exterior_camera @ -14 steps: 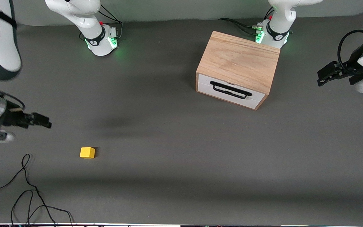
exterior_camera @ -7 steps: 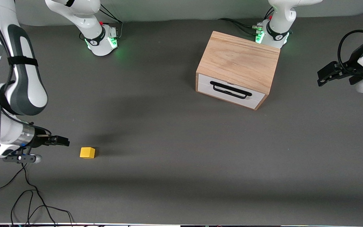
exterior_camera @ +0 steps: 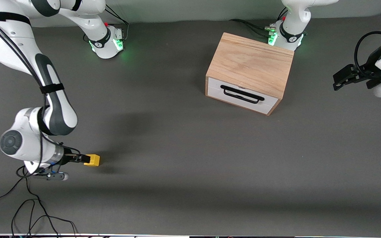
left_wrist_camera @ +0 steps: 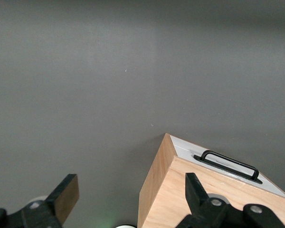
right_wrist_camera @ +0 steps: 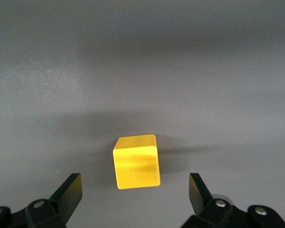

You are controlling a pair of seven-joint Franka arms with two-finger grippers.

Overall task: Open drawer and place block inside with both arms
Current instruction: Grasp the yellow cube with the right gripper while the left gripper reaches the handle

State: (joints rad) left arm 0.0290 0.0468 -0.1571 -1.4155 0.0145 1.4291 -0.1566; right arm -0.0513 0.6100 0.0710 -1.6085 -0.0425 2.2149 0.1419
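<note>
Right gripper [right_wrist_camera: 133, 199] spread wide over yellow block [exterior_camera: 93, 160].
Left gripper [left_wrist_camera: 128, 202] open, waits; off-centre closing could nudge block.

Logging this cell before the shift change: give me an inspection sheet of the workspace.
Surface: dark grey table, flat.
Job's things: drawer shut in its wooden cabinet; yellow block on the table, nearer the camera, toward the right arm's end.
Clutter: nothing seen.
Grippers: right gripper open, well above the block, fingers apart from it; left gripper open, waiting beside the cabinet.
Cables: black loops on the table near the camera; cable at the left base.
Surroundings: nothing seen.
</note>
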